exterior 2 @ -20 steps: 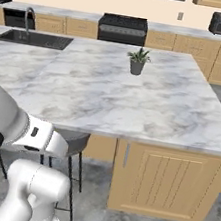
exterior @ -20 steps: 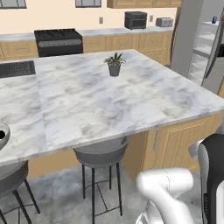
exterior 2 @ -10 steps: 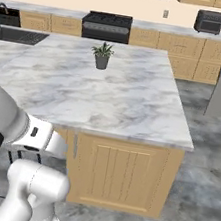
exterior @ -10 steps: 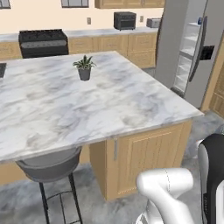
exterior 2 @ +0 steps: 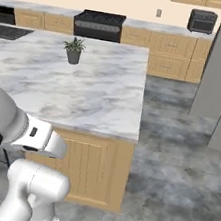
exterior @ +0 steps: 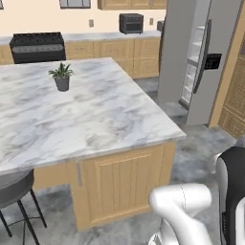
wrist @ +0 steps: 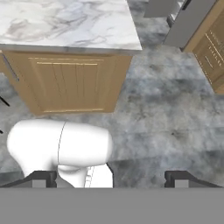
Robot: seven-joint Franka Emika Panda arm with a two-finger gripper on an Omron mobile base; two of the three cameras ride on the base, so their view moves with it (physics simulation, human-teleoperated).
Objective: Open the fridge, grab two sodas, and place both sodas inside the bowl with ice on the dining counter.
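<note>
Hanging released with its tips spread wide over the grey floor [wrist: 166,118], the end effector [wrist: 109,179] faces the marble worktop [exterior: 95,115], while the fridge [exterior: 191,57] stands open beyond.

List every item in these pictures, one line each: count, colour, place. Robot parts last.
fridge: one, grey, door ajar with white shelves showing, far right past the island
dining counter: one, white-grey marble top on a light wood base, centre
potted plant: one, green in a dark pot, on the counter's far side
stove: one, black, against the back wall
microwave: one, dark, on the back wall counter
stool: one, dark grey, at the counter's near left edge
gripper: one, dark fingertips set wide apart, empty, above the floor
</note>
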